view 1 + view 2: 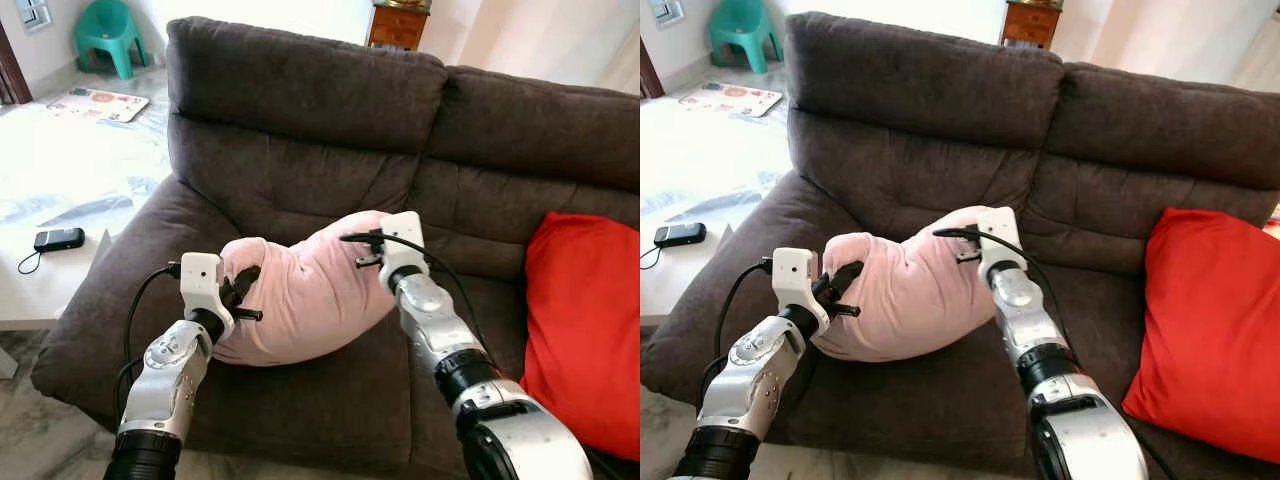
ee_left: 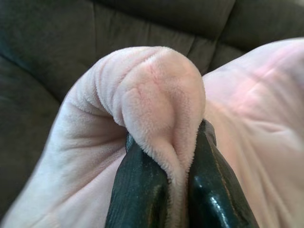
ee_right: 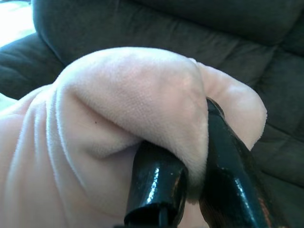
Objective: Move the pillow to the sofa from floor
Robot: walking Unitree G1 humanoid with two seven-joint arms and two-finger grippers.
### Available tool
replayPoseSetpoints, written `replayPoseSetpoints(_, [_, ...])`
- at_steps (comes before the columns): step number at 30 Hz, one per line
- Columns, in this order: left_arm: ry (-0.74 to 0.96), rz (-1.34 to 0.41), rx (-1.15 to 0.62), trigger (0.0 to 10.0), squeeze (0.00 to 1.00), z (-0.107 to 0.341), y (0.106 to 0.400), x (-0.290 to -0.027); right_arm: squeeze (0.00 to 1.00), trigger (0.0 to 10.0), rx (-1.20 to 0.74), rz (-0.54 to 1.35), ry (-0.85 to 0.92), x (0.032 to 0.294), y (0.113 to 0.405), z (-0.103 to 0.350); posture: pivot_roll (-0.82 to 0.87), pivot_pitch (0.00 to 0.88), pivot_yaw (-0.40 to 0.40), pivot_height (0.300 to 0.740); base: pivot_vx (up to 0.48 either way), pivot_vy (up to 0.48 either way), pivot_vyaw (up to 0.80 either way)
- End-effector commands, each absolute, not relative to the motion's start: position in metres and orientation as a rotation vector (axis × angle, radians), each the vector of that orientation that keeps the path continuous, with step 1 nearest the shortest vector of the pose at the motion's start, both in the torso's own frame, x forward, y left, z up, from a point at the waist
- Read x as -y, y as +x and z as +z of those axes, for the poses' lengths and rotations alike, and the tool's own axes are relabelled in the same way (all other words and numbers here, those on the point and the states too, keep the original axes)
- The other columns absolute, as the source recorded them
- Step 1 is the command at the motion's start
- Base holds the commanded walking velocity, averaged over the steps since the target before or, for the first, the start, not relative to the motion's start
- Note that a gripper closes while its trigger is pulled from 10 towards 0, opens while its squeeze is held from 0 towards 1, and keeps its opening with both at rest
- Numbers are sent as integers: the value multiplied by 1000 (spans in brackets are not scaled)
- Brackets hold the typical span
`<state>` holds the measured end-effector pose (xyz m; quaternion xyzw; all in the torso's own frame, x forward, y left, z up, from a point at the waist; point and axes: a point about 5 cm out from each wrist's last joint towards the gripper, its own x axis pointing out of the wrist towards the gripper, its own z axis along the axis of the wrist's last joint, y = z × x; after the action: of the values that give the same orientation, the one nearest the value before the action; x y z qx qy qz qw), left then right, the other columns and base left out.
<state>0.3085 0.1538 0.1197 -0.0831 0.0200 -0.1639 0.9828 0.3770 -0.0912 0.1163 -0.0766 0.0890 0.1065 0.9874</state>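
Here the pink pillow (image 1: 305,290) lies on the seat of the dark sofa (image 1: 300,130), placement all but complete. The left gripper (image 1: 240,290) and right gripper (image 1: 368,250) each pinch a fold of its plush cover, fingers closed tight. Next, likely, both must release and draw back. A red cushion (image 1: 580,320) sits nearby.

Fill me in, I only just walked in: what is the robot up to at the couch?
It is handling a pink pillow with both arms. The left hand pinches a fold at one end, the right hand pinches a fold at the other, both shut on the fabric. The pillow is over the seat of the dark brown sofa, apparently touching the cushion but not yet let go. A red cushion sits at the sofa's right end.
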Motion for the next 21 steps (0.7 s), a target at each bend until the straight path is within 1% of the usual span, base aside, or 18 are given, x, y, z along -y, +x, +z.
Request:
replayPoseSetpoints(1, [-200, -499, 33, 10000, 0, 140, 307, -124, 0, 10000, -136, 314, -159, 64, 380, 132, 220, 0, -182, 740, 0, 0, 0])
replayPoseSetpoints(5, [-224, -547, 42, 10000, 0, 148, 303, -124, 0, 10000, -165, 331, -146, 54, 380, 129, 233, 0, -190, 740, 0, 0, 0])
replayPoseSetpoints(10, [-230, -556, 29, 10000, 0, 147, 300, -125, 0, 10000, -179, 334, -143, 53, 380, 127, 239, 0, -193, 740, 0, 0, 0])
replayPoseSetpoints(11, [-221, -555, 17, 10000, 0, 145, 299, -125, 624, 10000, -183, 327, -133, 54, 379, 125, 238, 0, -192, 740, 0, 0, 0])
replayPoseSetpoints(12, [-216, -558, 10, 10000, 0, 143, 299, -125, 1000, 10000, -185, 321, -127, 55, 379, 124, 238, 0, -192, 740, 0, 0, 0])
replayPoseSetpoints(21, [-225, -560, -15, 10000, 0, 137, 299, -120, 1000, 10000, -188, 311, -122, 59, 379, 122, 230, 0, -189, 740, 0, 0, 0])
